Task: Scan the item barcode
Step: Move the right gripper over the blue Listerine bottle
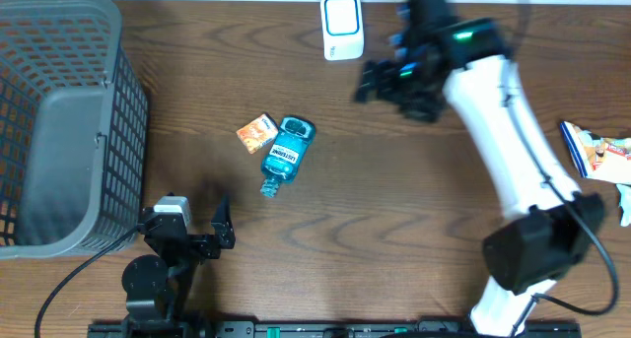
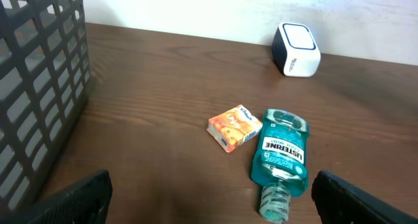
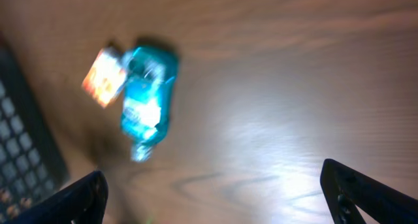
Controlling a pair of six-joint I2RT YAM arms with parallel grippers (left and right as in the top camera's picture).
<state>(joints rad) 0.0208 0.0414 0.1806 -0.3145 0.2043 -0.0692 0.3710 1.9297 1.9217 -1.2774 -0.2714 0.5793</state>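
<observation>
Teal bottle (image 2: pixel 281 155) — label legible from left wrist, blurred from right

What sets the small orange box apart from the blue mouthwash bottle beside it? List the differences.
Colour: the small orange cardboard box is opaque, while the blue plastic mouthwash bottle is see-through. Size: the bottle is clearly longer than the box. Shape: the box is a squat block, while the bottle narrows to a clear cap. Both lie on their sides, next to each other, on the brown wooden table, with nothing holding them.
</observation>
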